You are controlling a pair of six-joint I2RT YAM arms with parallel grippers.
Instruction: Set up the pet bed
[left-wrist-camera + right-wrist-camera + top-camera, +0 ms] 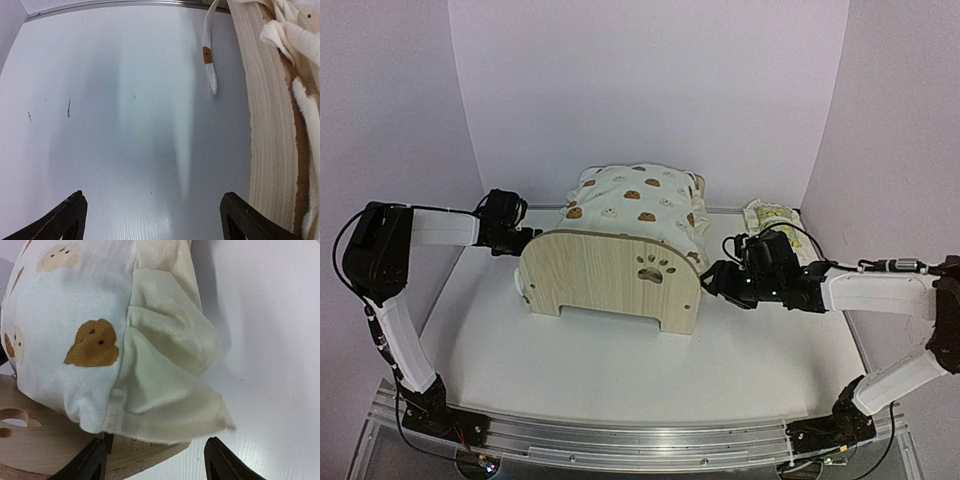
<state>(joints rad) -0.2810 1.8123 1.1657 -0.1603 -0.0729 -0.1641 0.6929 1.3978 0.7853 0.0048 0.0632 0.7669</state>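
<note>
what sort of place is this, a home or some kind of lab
Most likely a robotics lab bench, not a home: plain white backdrop walls around a white table, a left arm and right arm bolted to a metal rail, and the pet bed as a staged prop.

White arm links, black joints, thin black cables, dark-fingered left tool, right tool

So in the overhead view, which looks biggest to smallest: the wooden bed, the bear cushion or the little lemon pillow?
1. Wooden bed, widest across.
2. Bear cushion, not far behind; its lower part is hidden inside the bed, so that ranking is unsure.
3. Lemon pillow, clearly smallest, though partly hidden.
</note>
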